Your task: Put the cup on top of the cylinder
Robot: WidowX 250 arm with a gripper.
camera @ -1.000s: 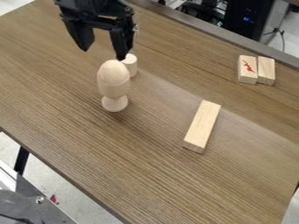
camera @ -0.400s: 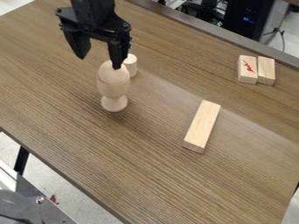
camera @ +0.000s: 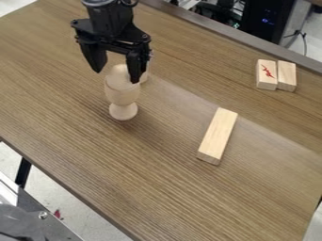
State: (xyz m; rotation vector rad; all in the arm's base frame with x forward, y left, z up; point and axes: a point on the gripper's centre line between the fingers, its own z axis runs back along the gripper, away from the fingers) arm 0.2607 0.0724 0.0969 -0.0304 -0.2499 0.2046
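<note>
One pale, smooth wooden egg cup [camera: 123,96] stands upright on the tabletop [camera: 164,188], its rounded bowl narrowing to a short stem above a flared, round foot. A domed wooden egg [camera: 117,73] sits in it, rising above the rim. Just behind and to the right, the short wooden cylinder [camera: 144,77] stands partly hidden, so the cup is beside it, not on top. Above them hangs the gripper [camera: 116,77], matte black and angular, with its two tapering fingers spread wide and nothing held; one points down left of the egg, the other overlaps the egg's right side, though whether they touch I cannot tell. Brown, streaky wood grain runs across the tabletop. To the right lies a long, straight-edged wooden block [camera: 218,135], plain and light; farther back, two shorter blocks rest side by side, one with a red mark [camera: 267,74] and one unmarked [camera: 286,76]. Compared with the earlier frames, the gripper has come lower and slightly rightward in the view, now covering more of the cylinder and the egg, while cup, egg and blocks keep their places.
</note>
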